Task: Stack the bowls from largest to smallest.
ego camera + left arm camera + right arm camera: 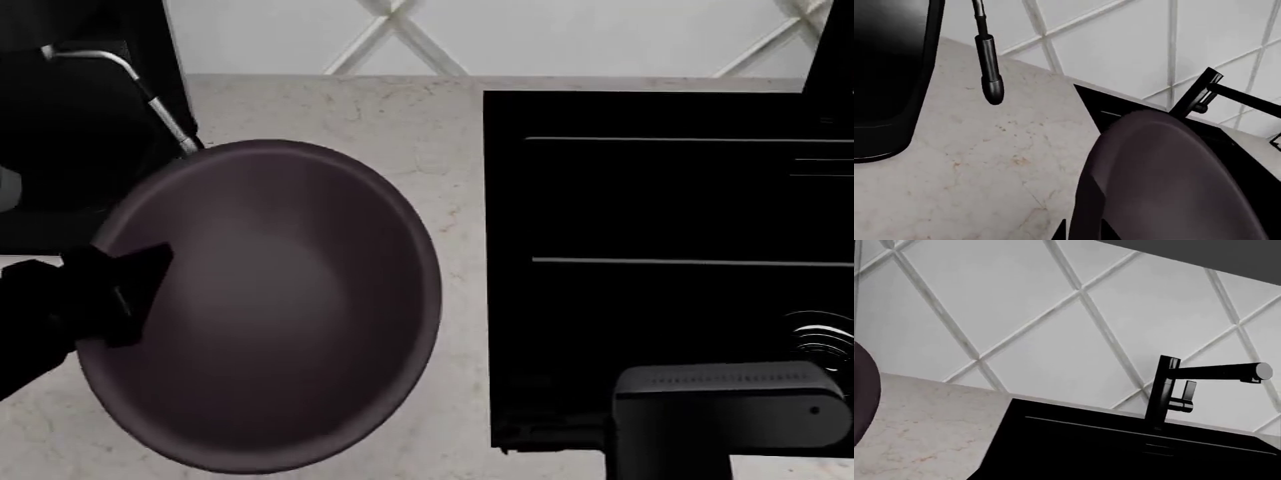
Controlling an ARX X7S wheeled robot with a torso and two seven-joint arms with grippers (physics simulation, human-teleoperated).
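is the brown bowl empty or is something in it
Empty: the head view looks into the brown bowl, held at its rim by the left gripper, showing bare inside.

No readable text, label, brand, number or sign anywhere in the three views. Nothing printed on the dark brown bowl (267, 310), inside or on the rim (glossy and plain). Nothing on the speckled bench (441, 130), the black sink (667, 200) or the black faucet (1171, 390). Blank diamond tiles on the wall (1021, 315), only grout lines. No marking legible on the grey block (727, 400) low in the head view (one small dot on its side, not a character).
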